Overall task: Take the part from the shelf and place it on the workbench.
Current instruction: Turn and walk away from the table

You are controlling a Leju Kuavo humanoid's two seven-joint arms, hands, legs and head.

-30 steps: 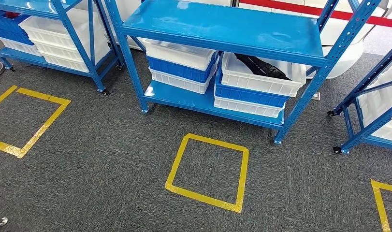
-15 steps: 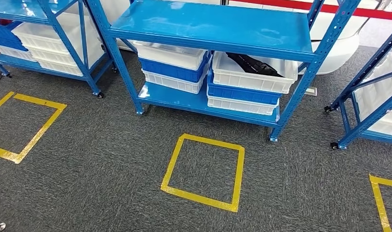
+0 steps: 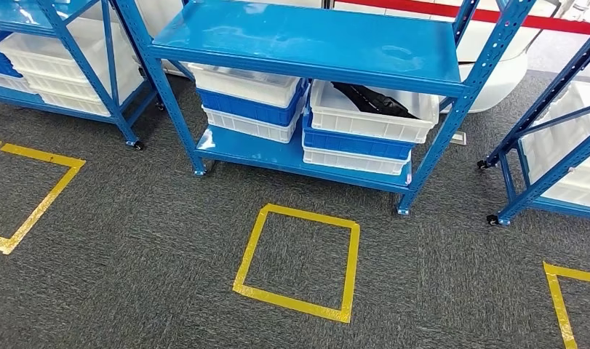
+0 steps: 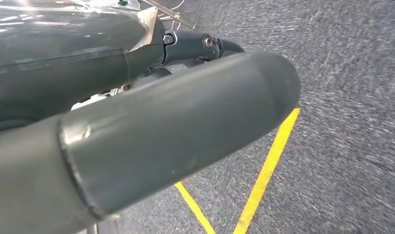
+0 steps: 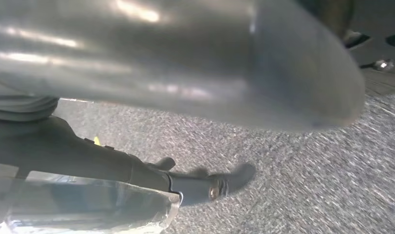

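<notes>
Your black elongated plastic part lies in the top white plastic bin on the blue steel shelf's lower deck, ready to lift out. Left hand and right hand hang over carpet; both are open.

The shelf stands at twelve o'clock, behind the taped square on the floor. On its lower deck sit two stacks of bins; the part lies in the right stack's top bin. More shelves flank it at ten and two.
</notes>
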